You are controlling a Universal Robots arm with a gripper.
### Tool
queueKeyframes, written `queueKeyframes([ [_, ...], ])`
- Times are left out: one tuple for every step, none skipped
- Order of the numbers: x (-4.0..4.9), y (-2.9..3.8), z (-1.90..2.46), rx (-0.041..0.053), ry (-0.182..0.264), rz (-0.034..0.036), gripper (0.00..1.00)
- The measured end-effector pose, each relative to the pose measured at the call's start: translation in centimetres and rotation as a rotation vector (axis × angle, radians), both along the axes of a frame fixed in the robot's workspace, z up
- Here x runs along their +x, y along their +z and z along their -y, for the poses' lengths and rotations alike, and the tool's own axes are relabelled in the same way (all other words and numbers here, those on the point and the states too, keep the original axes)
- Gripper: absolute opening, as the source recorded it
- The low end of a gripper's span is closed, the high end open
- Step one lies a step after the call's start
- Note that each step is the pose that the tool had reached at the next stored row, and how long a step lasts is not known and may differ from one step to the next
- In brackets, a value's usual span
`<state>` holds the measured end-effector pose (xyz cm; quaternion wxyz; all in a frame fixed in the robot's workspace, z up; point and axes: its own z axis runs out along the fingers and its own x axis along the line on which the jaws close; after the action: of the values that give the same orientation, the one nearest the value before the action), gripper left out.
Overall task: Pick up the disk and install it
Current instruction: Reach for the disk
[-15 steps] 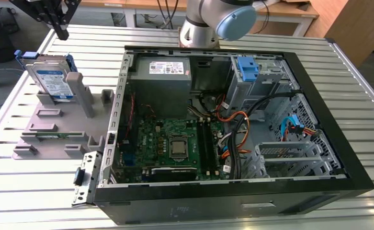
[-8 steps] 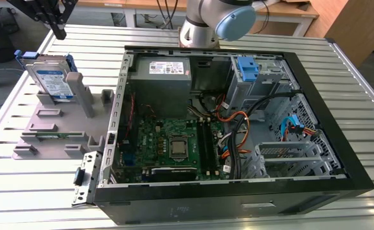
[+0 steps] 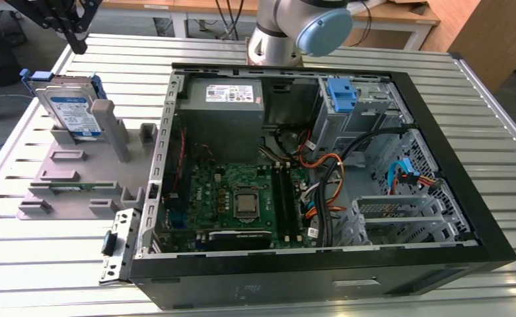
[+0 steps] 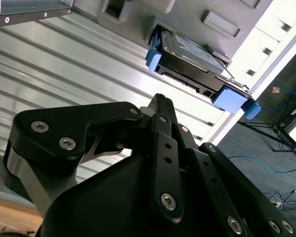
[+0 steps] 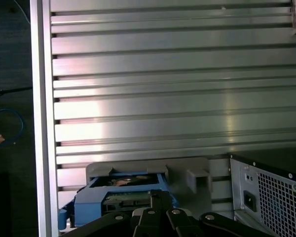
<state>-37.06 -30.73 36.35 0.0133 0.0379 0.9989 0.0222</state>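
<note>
1. Disk (image 3: 69, 109) is standing on end in a slot of a grey holder (image 3: 73, 191), at the exterior view's left, outside the open computer case (image 3: 328, 281).
2. Its long axis is running upright and leaning slightly back. The short edges are lying at top and bottom, and the bottom one is sitting hidden in the slot.
3. Its broad face, carrying the white-and-blue label, is facing the exterior camera, toward the bottom of the exterior view.
4. Blue side rails (image 4: 154, 55) are running along its two long sides. In the second wrist view they are showing at either end of the upper short edge, which is pointing up toward the pincer (image 4: 162, 100).
5. In the exterior view the pincer (image 3: 81, 46) is hanging above the disk, near its upper edge but apart from it, and touching nothing.
6. In the second wrist view its two fingers are meeting at a single tip, so the pincer is pressed together with nothing between.
7. The holder and the computer case are sitting just beside each other on a ridged metal surface (image 3: 46, 290).
8. The case is lying on its side with its panel off, and its green circuit board (image 3: 231, 191) is facing up.
9. The arm's grey and pale blue base (image 3: 293, 30) is rising behind the case, at the top of the exterior view.
</note>
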Motion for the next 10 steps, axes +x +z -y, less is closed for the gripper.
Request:
queueKeyframes([
  [-0.06, 0.0, -0.01, 0.0, 0.0, 0.0, 0.11],
  [-0.1, 0.0, -0.01, 0.0, 0.0, 0.0, 0.11],
  [-0.11, 0.0, -0.02, 0.0, 0.0, 0.0, 0.11],
  [-0.12, 0.0, -0.03, 0.0001, 0.0, 0.0, 0.11],
  [-0.12, 0.0, -0.05, 0.0002, 0.0, -0.0001, 0.11],
  [-0.12, -0.01, -0.07, 0.0003, 0.0, 0.0, 0.11],
  [-0.12, -0.01, -0.13, 0.0003, 0.0, 0.0, 0.11],
  [-0.12, -0.02, -0.18, 0.0003, 0.0, -0.0001, 0.11],
  [-0.13, -0.04, -0.21, 0.0004, 0.0, 0.0, 0.11],
  [-0.14, -0.06, -0.22, 0.0003, 0.0, 0.0, 0.11],
])
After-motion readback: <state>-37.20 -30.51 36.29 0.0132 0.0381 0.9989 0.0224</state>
